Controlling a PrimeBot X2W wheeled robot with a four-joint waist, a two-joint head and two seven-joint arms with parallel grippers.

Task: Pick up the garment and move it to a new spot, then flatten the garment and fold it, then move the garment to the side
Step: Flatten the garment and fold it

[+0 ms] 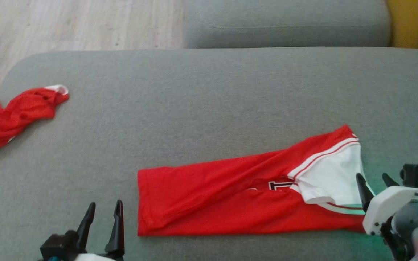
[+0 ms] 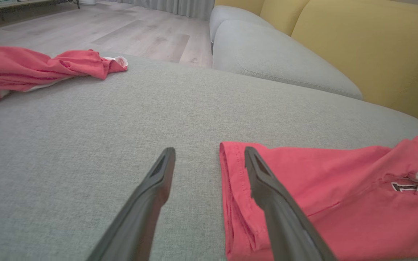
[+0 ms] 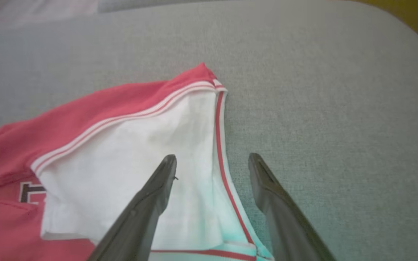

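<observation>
Red jersey (image 1: 230, 195) lies as a long folded strip on the grey sofa cushion (image 1: 209, 90), on the side near the robot and well apart from a second red garment (image 1: 13, 116) at the left. At the hem end the left tool (image 1: 105, 203) stands wide open. The right tool (image 1: 371, 176) is wide open too, astride the white-trimmed edge, and neither holds cloth. I judge that folding is in hand. Next, only the right tool should close, on the white-trimmed end, while the left stays open.

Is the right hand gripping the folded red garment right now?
No, the right hand is open, its two fingers spread apart over the white edge of the folded red garment, nothing pinched between them.
</observation>
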